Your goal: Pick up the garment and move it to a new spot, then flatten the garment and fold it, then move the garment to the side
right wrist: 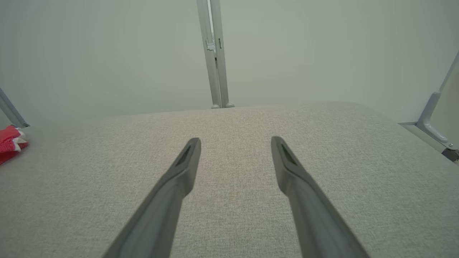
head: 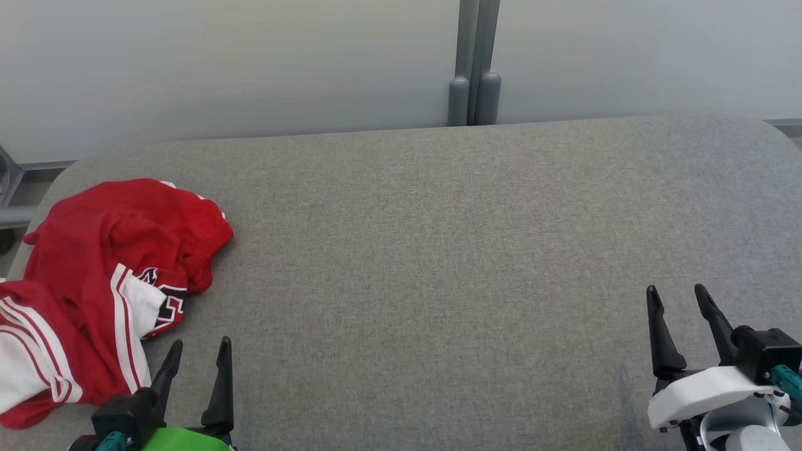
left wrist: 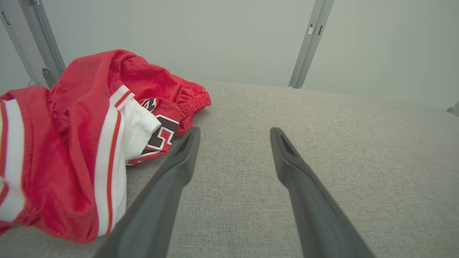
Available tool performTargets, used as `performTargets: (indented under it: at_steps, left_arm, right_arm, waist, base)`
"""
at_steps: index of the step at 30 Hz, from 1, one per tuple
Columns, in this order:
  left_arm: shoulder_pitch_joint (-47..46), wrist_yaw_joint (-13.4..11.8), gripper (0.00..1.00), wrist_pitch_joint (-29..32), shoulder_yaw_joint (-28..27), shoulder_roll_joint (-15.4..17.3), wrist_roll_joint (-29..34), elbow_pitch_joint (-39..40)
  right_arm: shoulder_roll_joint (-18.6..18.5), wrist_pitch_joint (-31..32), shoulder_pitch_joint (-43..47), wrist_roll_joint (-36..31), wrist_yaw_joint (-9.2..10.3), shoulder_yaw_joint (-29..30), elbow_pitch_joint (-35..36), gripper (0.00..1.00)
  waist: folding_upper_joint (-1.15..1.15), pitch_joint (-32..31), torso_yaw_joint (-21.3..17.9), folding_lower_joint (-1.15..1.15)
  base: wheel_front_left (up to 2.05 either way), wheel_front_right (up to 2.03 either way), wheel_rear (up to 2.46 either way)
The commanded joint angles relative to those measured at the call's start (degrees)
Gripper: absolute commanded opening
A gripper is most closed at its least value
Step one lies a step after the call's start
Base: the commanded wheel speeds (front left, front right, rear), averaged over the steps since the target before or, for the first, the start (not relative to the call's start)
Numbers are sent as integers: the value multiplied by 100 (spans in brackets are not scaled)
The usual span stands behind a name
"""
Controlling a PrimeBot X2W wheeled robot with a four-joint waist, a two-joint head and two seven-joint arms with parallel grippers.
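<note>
A red garment (head: 100, 282) with white stripes and a dark letter patch lies crumpled at the left end of the grey fabric surface (head: 438, 250). My left gripper (head: 202, 346) stands open just right of the garment's near part, with nothing between its fingers. In the left wrist view the garment (left wrist: 79, 143) lies left of the open left gripper (left wrist: 235, 133), its edge close to the left finger. My right gripper (head: 677, 291) is open at the lower right, far from the cloth. The right wrist view shows the open right gripper (right wrist: 235, 141) and a bit of the garment (right wrist: 10, 141) at the far left edge.
A pale wall with a grey vertical post (head: 474, 62) runs behind the surface. Metal frame parts (head: 25, 188) stand beyond its left end, and another bracket (right wrist: 430, 125) at its right end. The surface has rounded far corners.
</note>
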State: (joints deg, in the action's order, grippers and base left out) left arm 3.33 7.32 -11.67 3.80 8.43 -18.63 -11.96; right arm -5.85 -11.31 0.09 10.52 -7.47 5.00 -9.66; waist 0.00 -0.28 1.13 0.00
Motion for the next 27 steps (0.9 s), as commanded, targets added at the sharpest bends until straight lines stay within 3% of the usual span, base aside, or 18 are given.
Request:
performTargets:
  at_steps: [1, 27]
  left_arm:
    - [67, 21, 100, -46, -21, 36, 137, 10]
    - [204, 22, 100, -322, 10, 1, 930, -156]
  right_arm:
    - [-44, -68, 69, -160, -3, 15, 0, 100]
    - [-105, -361, 195, -1325, -3, -73, -134, 100]
  waist:
    - [0, -2, 5, 0]
    - [0, -51, 28, 0]
  base:
    - [0, 0, 0]
    - [0, 0, 0]
